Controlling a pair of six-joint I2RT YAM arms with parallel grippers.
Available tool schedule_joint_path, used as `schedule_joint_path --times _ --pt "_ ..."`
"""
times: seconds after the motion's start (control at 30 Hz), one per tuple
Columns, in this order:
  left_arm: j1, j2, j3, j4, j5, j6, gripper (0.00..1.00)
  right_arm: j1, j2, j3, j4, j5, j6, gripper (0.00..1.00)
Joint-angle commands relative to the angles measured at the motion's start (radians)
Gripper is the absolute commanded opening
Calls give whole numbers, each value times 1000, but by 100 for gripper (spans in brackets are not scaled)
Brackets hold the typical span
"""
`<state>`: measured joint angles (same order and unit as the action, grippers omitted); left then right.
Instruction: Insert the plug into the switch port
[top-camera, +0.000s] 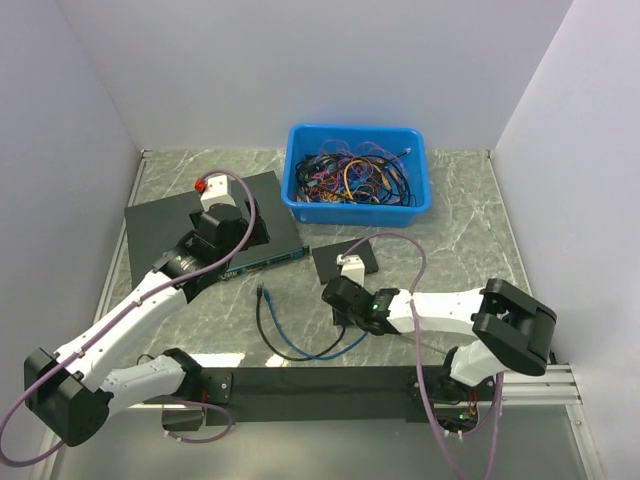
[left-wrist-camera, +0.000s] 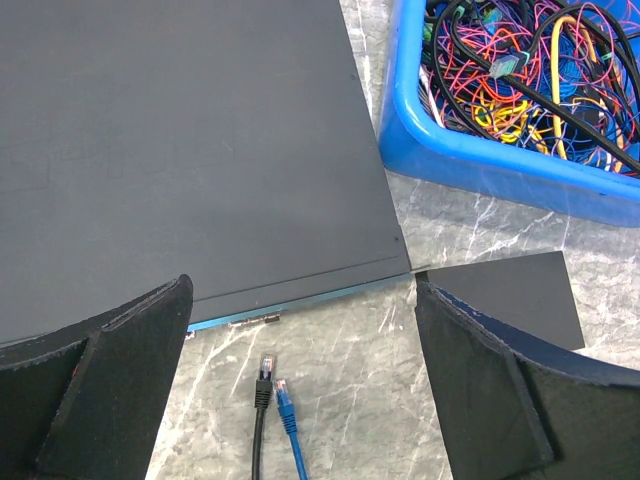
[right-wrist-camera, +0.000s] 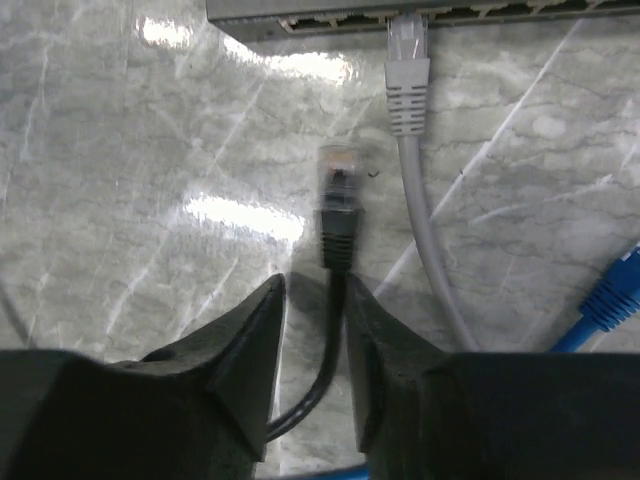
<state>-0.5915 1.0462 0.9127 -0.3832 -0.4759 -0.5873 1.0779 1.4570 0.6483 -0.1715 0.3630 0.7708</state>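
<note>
The small black switch (top-camera: 345, 260) lies at mid table. Its row of ports (right-wrist-camera: 330, 18) runs along the top edge of the right wrist view, where a grey plug (right-wrist-camera: 407, 60) meets one port. My right gripper (right-wrist-camera: 315, 285) straddles a thin black cable just behind its black connector (right-wrist-camera: 338, 215), jaws narrow with a gap left on one side. A blue cable end (right-wrist-camera: 610, 300) lies to the right. The blue cable's plug (left-wrist-camera: 283, 392) rests on the table beside a black connector (left-wrist-camera: 265, 365). My left gripper (left-wrist-camera: 300, 290) hangs wide open above them, holding nothing.
A large black unit with a blue front strip (top-camera: 205, 235) fills the left of the table, under my left arm. A blue bin (top-camera: 357, 172) of tangled cables stands at the back. Black and blue cables (top-camera: 300, 345) loop across the marble near the arm bases.
</note>
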Motion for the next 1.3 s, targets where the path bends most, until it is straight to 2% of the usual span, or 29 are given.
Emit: schedule_joint_path --times 0.0,0.2,0.3,0.63,0.93,1.07,1.27 --pt "1 -26 8 24 -17 3 99 7 26 22 4 16 22 37" --pt "1 -48 -1 21 -27 3 99 8 49 40 20 5 1 12" --pt "-1 -55 8 10 -33 0 99 8 37 71 1 27 -14 5" --pt "-1 -161 -38 32 -49 -12 99 8 -20 319 -147 139 -133 1" --pt "1 -196 -52 55 -64 -14 99 7 -69 603 -270 341 -323 0" --pt "1 -195 -60 58 -66 -19 99 5 -112 669 -209 366 -442 0" --pt "1 -196 -64 61 -76 -23 99 5 -221 644 -54 366 -593 0"
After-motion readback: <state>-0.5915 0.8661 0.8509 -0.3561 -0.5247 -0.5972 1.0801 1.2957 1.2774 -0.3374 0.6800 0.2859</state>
